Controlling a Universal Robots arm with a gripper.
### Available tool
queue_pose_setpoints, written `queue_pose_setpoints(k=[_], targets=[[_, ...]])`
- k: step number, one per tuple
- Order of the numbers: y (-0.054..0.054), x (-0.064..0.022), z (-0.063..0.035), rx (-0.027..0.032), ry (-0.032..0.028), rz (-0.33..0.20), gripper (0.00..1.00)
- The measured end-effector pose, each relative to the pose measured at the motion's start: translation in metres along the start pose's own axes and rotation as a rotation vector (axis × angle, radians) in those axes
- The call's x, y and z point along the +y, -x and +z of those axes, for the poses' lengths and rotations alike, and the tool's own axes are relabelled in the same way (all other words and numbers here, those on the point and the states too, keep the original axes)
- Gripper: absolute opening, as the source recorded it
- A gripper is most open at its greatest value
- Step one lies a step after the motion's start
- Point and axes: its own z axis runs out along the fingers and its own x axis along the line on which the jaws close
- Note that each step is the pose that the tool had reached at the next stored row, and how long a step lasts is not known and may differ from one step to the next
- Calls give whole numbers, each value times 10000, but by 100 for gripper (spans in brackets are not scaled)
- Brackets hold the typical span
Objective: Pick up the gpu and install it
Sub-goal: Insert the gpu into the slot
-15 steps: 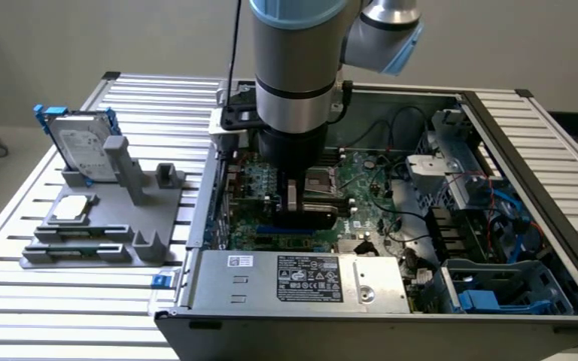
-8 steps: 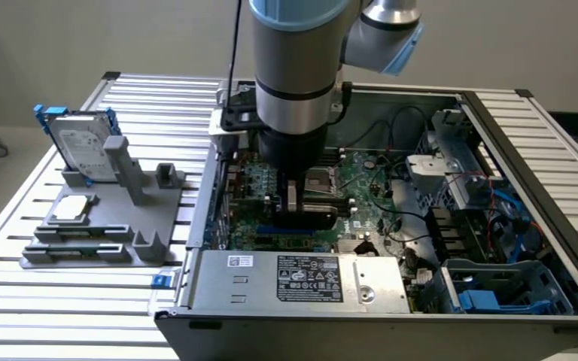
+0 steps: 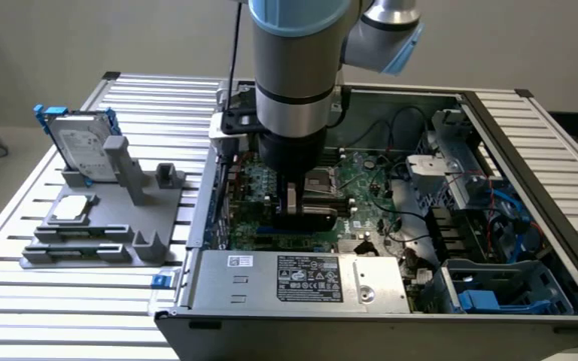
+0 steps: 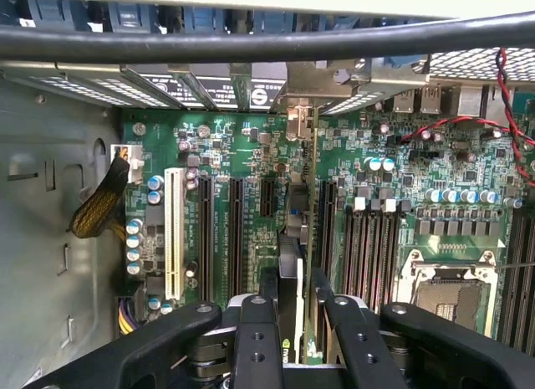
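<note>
Exterior view: I am reaching my hand (image 3: 304, 197) down into the open computer case (image 3: 530, 248) on the desk (image 3: 28, 301).

Wrist view: my hand (image 4: 299, 315) is clamping the graphics card (image 4: 296, 238) edge-on. Its long axis is running parallel to the slots (image 4: 236, 238), straight out from my fingers.

Arm (image 3: 291, 83) and gpu (image 3: 306, 219) low inside open computer case (image 3: 390, 340).

Power supply label (image 3: 309, 277): print illegible
</note>
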Motion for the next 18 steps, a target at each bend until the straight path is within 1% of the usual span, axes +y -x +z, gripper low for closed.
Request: queue_pose_setpoints(k=[9,16,18], targets=[[5,12,23,-1,7,1,26],[11,26,29,-4,49,2,26],[12,29,31,-1,53,3,26]])
